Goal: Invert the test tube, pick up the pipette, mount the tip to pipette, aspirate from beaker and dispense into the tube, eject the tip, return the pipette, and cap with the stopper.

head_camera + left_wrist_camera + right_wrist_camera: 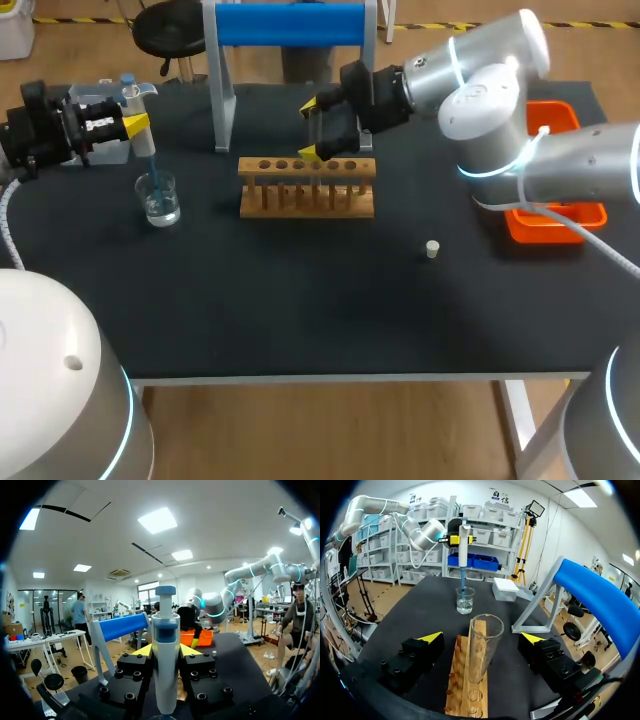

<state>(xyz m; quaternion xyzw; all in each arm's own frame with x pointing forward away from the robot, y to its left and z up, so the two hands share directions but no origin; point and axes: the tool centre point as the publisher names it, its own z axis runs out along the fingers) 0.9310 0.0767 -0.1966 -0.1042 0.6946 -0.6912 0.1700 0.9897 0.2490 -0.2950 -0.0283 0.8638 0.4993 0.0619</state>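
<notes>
Glass test tube (482,647): stands upright, mouth up, in the wooden rack (307,187). It looks thin-walled, light and slick, and a hard pinch could crack it.
Right gripper (312,128): spread wide, one yellow tip on either side of the tube and neither touching it; it has hold of nothing.
Where to take the tube: on the bare wall above the rack and below the rim (the rim is likely the weakest part), closing gently and evenly.
Pipette (165,660): stiff plastic and probably light, held upright over the table's left side.
Left gripper (135,125): closed on the pipette's body from both sides, below the blue-topped plunger, which leaves the plunger free.
Tip and liquid: the blue tip (150,165) is mounted and reaches down into the beaker (160,200), which holds clear liquid. The beaker looks light enough to tip if the tip drags sideways against it.
Stopper (432,249): small and pale, lying on the black table (300,320), well apart from the rack towards the right. It is likely to roll or skid, so take it across its sides.
</notes>
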